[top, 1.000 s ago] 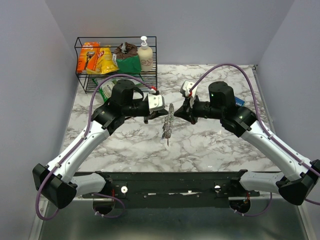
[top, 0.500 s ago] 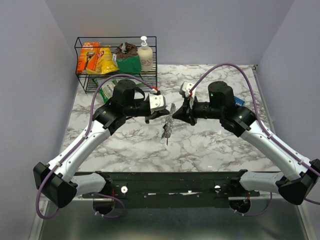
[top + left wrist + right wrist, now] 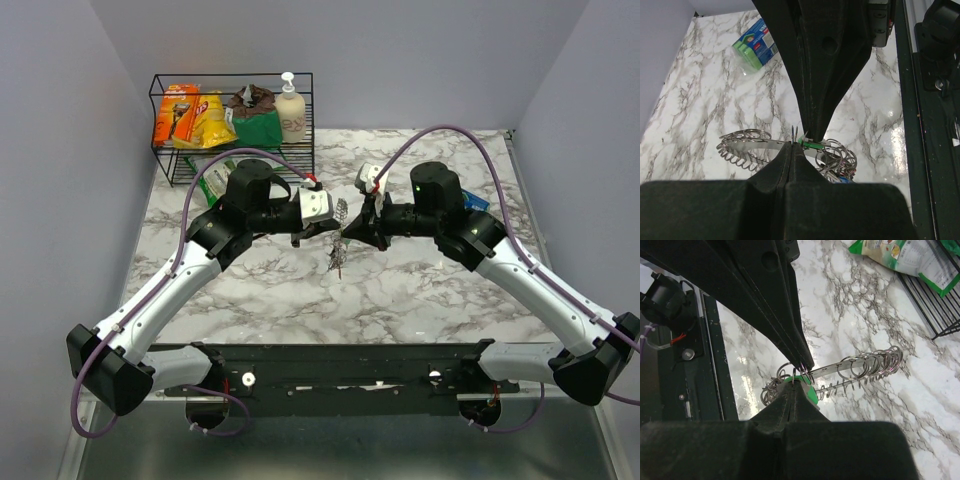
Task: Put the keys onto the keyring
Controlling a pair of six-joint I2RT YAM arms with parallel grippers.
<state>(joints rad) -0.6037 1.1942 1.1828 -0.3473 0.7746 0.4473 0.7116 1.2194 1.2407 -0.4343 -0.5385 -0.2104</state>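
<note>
The keyring [image 3: 337,255] is a metal strip crowded with silver rings, hanging well above the marble between both grippers. In the left wrist view its strip [image 3: 747,145] runs left and a bunch of rings with small keys [image 3: 837,161] hangs right. My left gripper [image 3: 793,146] is shut on a thin ring of it. My right gripper [image 3: 792,385] is shut on a green-headed key [image 3: 810,392], held tip to tip against the left gripper [image 3: 804,361]. The green key also shows in the left wrist view [image 3: 815,144]. Both grippers meet at mid-table [image 3: 342,234].
A black wire basket [image 3: 232,120] with snack packets and a soap bottle stands at the back left. Green packets [image 3: 210,178] lie beside it. A small green and blue pack [image 3: 754,42] lies on the marble behind the right arm.
My right gripper has barely moved; its tip still meets the left gripper. The keyring has turned a little at the two tips.
</note>
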